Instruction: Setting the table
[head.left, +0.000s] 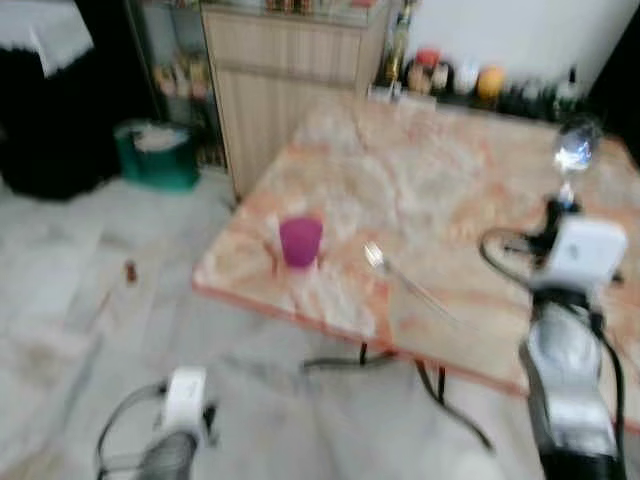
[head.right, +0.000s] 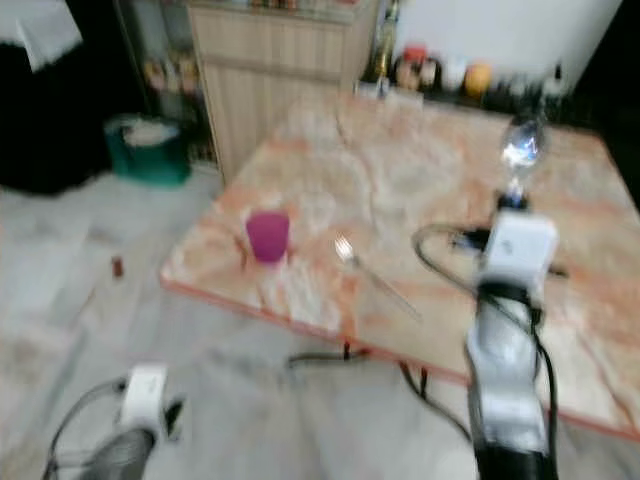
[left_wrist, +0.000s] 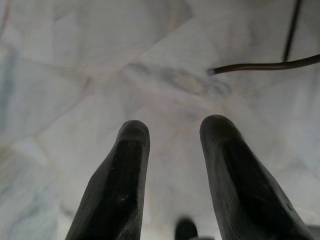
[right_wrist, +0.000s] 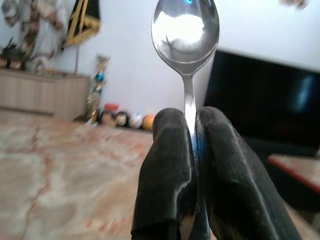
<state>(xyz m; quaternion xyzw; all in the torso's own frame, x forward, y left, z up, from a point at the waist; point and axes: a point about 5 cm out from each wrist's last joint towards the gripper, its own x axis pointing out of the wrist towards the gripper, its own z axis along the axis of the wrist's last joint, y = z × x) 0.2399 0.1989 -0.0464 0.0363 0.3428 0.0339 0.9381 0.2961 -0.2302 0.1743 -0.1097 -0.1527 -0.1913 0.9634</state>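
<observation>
Right pincer, closed on a spoon held upright over the worktop at 3 o'clock; cup and fork lie centrally. Left pincer, parted and empty, hangs floorward. Risk: the thin handle slipping or twisting between the fingers.

A silver, rounded right arm is seen, capped by a white boxy wrist block with a black cable looped beside that block. The left arm is grey, with a white block and thin black cable. The fingers are matte black, ribbed, and round-tipped.
</observation>
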